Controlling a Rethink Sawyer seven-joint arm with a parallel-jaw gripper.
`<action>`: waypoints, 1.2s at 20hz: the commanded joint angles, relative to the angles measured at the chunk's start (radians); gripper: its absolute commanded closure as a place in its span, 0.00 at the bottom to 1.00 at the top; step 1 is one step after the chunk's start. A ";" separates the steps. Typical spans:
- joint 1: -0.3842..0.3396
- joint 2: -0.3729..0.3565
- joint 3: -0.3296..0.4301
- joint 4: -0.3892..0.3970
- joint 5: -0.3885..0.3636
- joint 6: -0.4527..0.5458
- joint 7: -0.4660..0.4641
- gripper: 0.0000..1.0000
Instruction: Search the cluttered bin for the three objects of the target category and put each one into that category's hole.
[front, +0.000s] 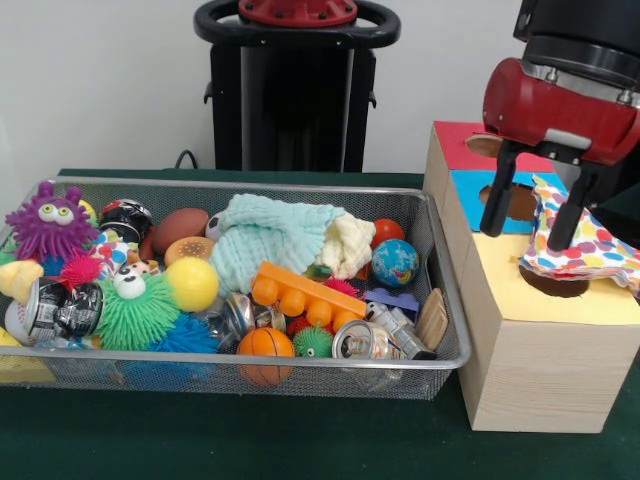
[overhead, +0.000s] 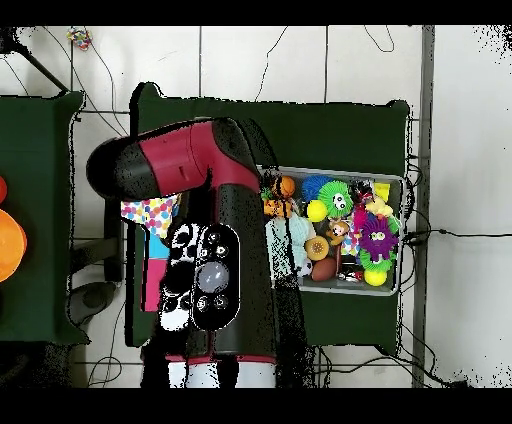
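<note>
green cloth covers the surface (front: 200, 440) nearest the camera, and on it stands the wire mesh bin (front: 250, 372), packed with balls, spiky rubber toys, crushed cans and an orange toy block (front: 305, 292). against the bin's far wall lie a pale green knitted cloth (front: 265, 245) and a cream cloth (front: 350, 243) just beside it; these appear to belong to the target category. being soft, light and limp, each will sag and fold when lifted, so a pinch on a raised fold near the middle seems the surest hold. beside the bin stands the wooden sorting box (front: 520, 370), its top in red, blue and yellow panels, each with a hole. a polka-dot cloth (front: 585, 245) lies draped over the yellow panel's hole (front: 553, 285), partly covering it and not yet pushed through. the hand (front: 532, 228) hangs over the box with its two dark fingers (front: 495, 195) spread wide, one tip at the cloth's edge; it grips nothing.
</note>
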 joint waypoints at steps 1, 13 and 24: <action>0.018 0.051 -0.025 0.039 -0.060 0.076 0.050 0.00; 0.100 0.076 -0.121 0.030 -0.160 -0.085 0.113 0.00; 0.149 0.110 -0.160 0.060 -0.073 -0.037 0.170 0.00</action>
